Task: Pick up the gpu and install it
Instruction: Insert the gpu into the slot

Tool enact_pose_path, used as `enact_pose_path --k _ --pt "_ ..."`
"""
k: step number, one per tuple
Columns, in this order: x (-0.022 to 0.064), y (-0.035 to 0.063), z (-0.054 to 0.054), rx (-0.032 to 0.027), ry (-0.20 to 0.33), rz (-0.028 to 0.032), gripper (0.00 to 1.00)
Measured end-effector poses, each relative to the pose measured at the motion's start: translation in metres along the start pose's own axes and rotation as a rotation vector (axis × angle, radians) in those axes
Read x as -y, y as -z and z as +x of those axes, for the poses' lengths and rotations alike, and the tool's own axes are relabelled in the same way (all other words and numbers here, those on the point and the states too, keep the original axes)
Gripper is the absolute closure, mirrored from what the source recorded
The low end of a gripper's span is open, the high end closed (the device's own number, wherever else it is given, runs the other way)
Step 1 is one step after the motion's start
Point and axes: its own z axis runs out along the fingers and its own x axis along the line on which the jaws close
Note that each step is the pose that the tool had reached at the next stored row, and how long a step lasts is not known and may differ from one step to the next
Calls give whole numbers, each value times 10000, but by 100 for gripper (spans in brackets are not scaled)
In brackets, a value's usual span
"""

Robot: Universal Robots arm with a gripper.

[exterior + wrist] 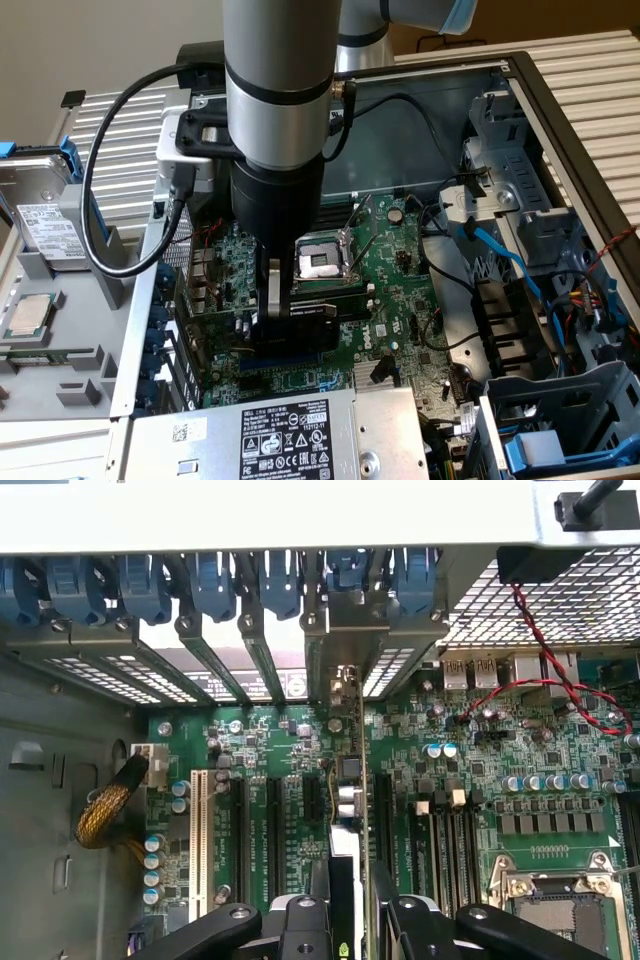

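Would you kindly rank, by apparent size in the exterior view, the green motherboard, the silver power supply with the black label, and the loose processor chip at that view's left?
1. Green motherboard
2. Silver power supply, though nearer the camera, so unsure
3. Loose processor chip

Open computer case [560, 110] lying on its side. Large green motherboard [400, 270] on the case floor; empty CPU socket [322, 260] with silver frame near board centre. Power supply [290, 435] with white-and-black label at the case's near edge in the exterior view. Blue cables [505, 255] and drive cage [520, 200] along the case's side at the exterior view's right. Outside the case, at the exterior view's left: hard drive [40, 215] and a loose processor [30, 315] on grey holders. Wrist view: white expansion slot [200, 830], black slots [272, 825], blue slot latches [215, 580] along the case's rear wall, twisted red-black wire [560, 685].
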Motion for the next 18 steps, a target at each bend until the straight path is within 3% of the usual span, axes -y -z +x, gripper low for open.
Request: enact_pose_path --k 18 --pt "1 -1 6 -3 25 -12 74"
